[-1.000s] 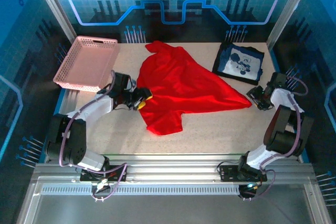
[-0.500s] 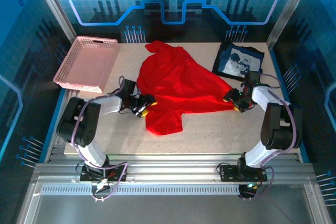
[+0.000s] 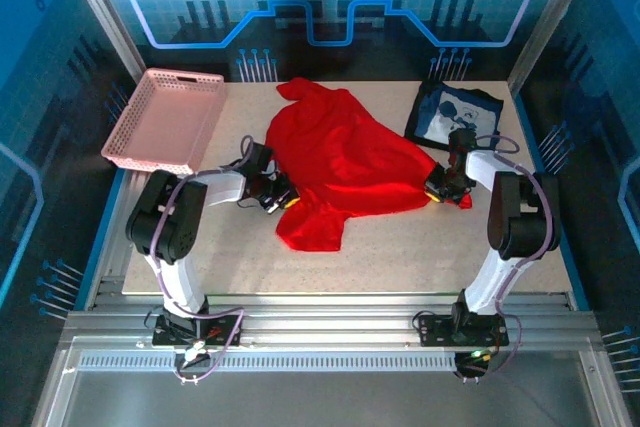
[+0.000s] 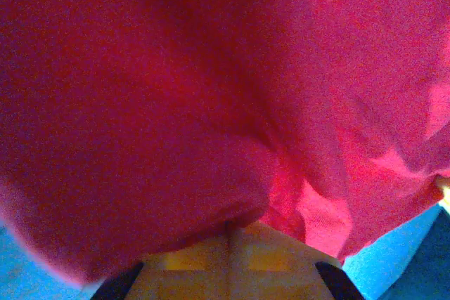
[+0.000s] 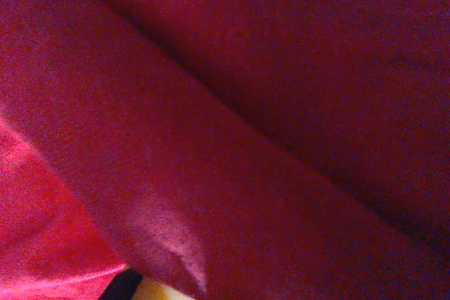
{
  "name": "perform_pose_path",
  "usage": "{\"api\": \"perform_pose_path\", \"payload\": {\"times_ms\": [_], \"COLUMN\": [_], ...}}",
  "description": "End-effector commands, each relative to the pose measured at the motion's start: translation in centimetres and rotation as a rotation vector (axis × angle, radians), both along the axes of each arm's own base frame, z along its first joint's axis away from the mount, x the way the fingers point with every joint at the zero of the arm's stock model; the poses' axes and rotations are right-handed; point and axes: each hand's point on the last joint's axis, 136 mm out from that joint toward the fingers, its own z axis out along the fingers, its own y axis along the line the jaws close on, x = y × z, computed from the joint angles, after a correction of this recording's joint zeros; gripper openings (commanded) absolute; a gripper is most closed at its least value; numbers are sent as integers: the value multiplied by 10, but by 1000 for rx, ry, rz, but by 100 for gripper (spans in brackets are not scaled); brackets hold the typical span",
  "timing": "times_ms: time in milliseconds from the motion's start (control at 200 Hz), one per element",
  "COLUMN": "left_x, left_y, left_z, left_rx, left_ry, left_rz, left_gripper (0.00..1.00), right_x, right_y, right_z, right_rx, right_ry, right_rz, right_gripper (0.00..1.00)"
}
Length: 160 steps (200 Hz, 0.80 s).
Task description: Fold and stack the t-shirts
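The red t-shirt (image 3: pixel 340 162) lies spread and crumpled in the middle of the table, with no print showing. My left gripper (image 3: pixel 283 197) is at its left edge, low on the table, and is shut on the cloth. In the left wrist view its yellow fingers (image 4: pixel 274 261) meet under the red t-shirt (image 4: pixel 211 89). My right gripper (image 3: pixel 441 191) is shut on the shirt's right corner. Red cloth (image 5: pixel 246 138) drapes over it, and a sliver of one yellow finger (image 5: pixel 158 291) shows. The navy t-shirt (image 3: pixel 458 119) lies folded at the back right, graphic up.
A pink lattice basket (image 3: pixel 165 119) stands at the back left corner of the table. Bare tabletop (image 3: pixel 400 252) runs along the front, between the red shirt and the arm bases. Frame posts stand at the back corners.
Both grippers moved inward from beside the red shirt onto its left edge and right corner, then shut on the cloth. The shirt's right tip has drawn in a little.
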Motion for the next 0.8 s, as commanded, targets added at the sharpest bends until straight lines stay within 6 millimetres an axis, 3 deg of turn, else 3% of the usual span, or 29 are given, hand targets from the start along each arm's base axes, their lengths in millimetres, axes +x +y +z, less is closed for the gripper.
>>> {"api": "perform_pose_path", "payload": {"times_ms": [0, 215, 370, 530, 645, 795], "left_x": [12, 24, 20, 15, 12, 14], "left_y": [9, 21, 39, 41, 39, 34], "left_z": [68, 176, 207, 276, 312, 336], "left_rx": [55, 42, -11, -49, -73, -114], "left_ry": [-154, -382, -438, -577, -652, -712], "left_rz": [-30, -1, 56, 44, 23, 13], "left_gripper": [0, 0, 0, 0, 0, 0], "right_x": [3, 5, 2, 5, 9, 14], "right_y": [8, 18, 17, 22, 20, -4], "right_z": [30, 94, 116, 144, 176, 227], "right_rx": [43, 159, 216, 293, 326, 274], "right_ry": [-44, -168, -209, -283, -354, -459], "right_rz": [1, -2, -18, -13, 12, 28], "right_gripper": [0, 0, 0, 0, 0, 0]}}
